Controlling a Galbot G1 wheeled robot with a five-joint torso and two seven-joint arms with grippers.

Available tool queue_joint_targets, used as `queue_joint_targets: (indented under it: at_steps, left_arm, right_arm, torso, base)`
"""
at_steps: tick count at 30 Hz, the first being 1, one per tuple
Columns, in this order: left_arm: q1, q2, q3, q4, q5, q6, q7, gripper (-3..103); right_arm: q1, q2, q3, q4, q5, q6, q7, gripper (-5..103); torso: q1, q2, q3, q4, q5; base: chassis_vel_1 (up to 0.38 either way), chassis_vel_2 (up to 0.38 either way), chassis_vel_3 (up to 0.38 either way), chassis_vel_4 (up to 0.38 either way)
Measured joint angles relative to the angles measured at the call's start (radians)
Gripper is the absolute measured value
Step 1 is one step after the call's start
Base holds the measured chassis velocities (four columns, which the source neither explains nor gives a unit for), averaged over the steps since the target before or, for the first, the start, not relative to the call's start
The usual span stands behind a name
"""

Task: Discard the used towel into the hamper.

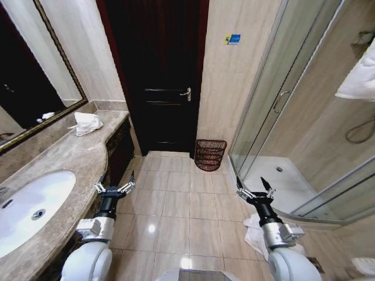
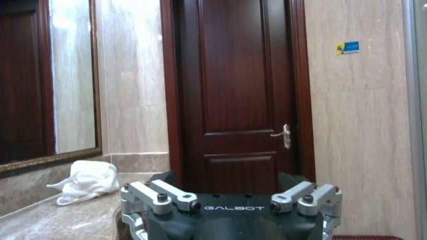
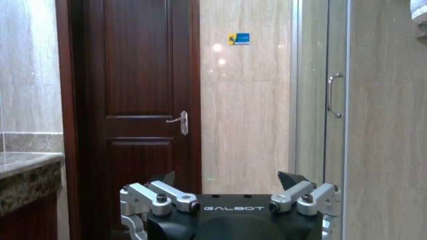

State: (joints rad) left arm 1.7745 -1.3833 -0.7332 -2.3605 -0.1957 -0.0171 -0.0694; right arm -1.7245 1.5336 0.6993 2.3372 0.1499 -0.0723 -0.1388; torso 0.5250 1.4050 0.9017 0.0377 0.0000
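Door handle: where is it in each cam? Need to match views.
Head view: door handle on the dark door, on the edge nearest the blue sticker.
Left wrist view: door handle on that same edge.
Right wrist view: door handle, likewise.
Shared landmark: blue sticker on the tiled wall.

My head camera looks forward and down over the bathroom floor toward the dark door [image 1: 167,76] in the far wall. Both my wrist cameras sit lower, facing level at that same door, each past its own gripper base
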Motion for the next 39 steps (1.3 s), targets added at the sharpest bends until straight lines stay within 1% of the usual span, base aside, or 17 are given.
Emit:
queue_joint_targets:
  at_steps: [3,9,14,30,39]
  left_arm:
    - [0.004,-0.007,0.000,0.004,0.002,-0.012,0.000,100]
    - [0.004,-0.023,0.007,0.001,0.015,-0.012,0.001,100]
    - [0.015,-0.022,0.003,-0.005,0.020,-0.013,0.002,100]
    - [0.010,-0.020,0.008,-0.003,0.021,-0.018,0.004,100]
    - [0.010,-0.019,0.006,0.000,0.021,-0.022,0.004,100]
  right_arm:
    - [-0.015,0.004,0.002,0.006,0.003,-0.001,-0.010,100]
    - [-0.030,0.002,-0.001,0.008,0.007,-0.001,-0.034,100]
    - [-0.042,-0.004,-0.005,0.020,0.032,-0.002,-0.033,100]
    - [-0.050,0.006,0.002,0.025,0.022,0.006,-0.033,100]
    - [-0.060,0.010,0.000,0.019,0.015,0.024,-0.039,100]
  torso:
    - [0.000,0.000,0.000,0.0000,0.0000]
    - [0.000,0.000,0.000,0.0000,0.0000]
    - [0.000,0.000,0.000,0.0000,0.0000]
    - [0.000,0.000,0.000,0.0000,0.0000]
    - [0.000,0.000,0.000,0.0000,0.0000]
  base:
    - [0.000,0.000,0.000,0.000]
    - [0.000,0.000,0.000,0.000]
    - [0.000,0.000,0.000,0.000]
    - [0.000,0.000,0.000,0.000]
    - [0.000,0.000,0.000,0.000]
